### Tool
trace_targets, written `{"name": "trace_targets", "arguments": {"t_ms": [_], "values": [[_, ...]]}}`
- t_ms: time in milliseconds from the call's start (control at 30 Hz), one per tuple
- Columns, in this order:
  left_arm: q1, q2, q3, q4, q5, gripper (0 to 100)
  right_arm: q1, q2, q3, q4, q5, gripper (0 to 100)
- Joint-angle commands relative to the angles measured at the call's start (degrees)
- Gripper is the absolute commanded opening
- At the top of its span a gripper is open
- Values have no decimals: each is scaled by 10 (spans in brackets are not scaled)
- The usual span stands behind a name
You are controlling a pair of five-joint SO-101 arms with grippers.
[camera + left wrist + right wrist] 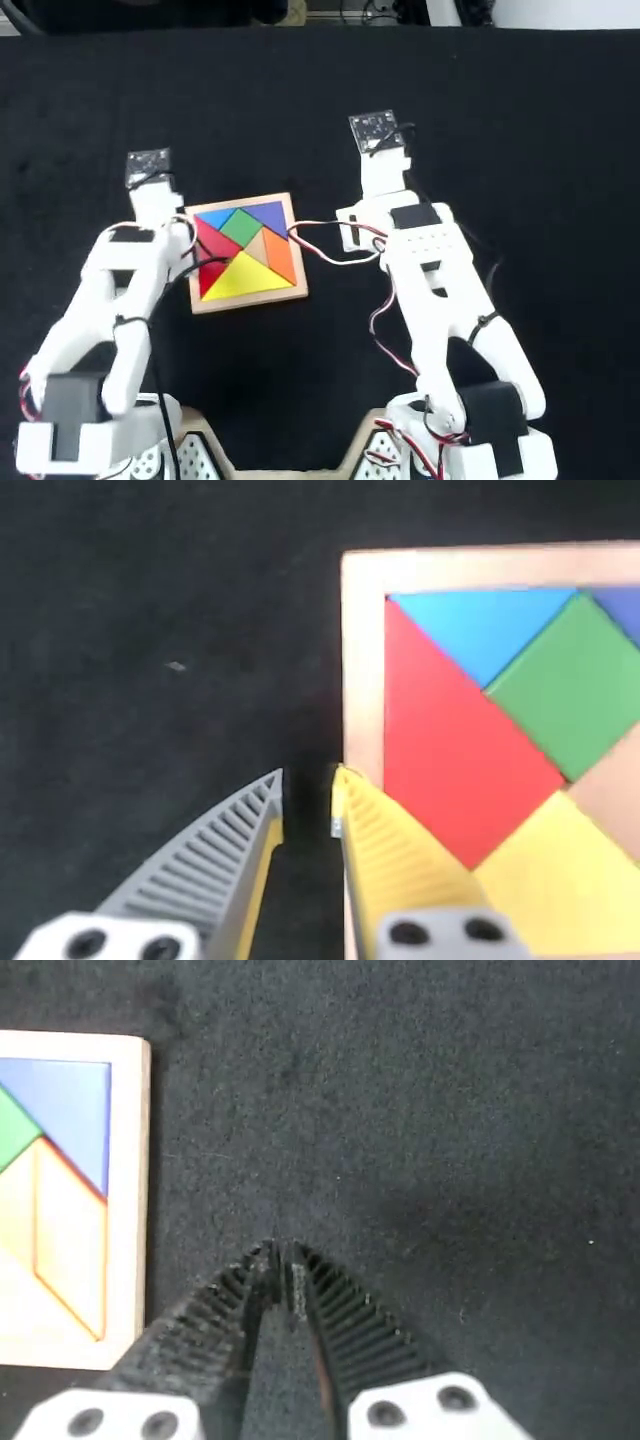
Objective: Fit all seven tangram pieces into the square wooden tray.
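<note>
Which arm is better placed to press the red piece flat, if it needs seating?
Left, I'd judge. The left pincer sits at the edge of the tray, with one finger over the rim right beside the red piece. The right pincer is shut over cloth, apart from the tray's opposite side.

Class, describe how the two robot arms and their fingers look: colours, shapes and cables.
The left arm and right arm are both blocky white plastic with black motor blocks and looping red, white and black cables. The left gripper has ribbed, wedge-shaped fingers, one grey and one yellow. The right gripper has black ribbed fingers.
</note>
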Motion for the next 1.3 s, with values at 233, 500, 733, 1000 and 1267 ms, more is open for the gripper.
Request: {"name": "trace_targets", "arguments": {"t_ms": [233,500,733,1000,1267], "values": [[112,25,-80,25,15,55,9,-28,-1,-11,26,11],[79,11,-109,4,10,55,23,-31,0,-11,25,11],[3,18,-137,-4,10,55,40,-22,-2,-11,27,11],[1,18,-56,-86,16,53,-18,111,-35,-7,60,11],[-39,12,-42,-107,16,50,-30,208,-96,54,62,11]]}}
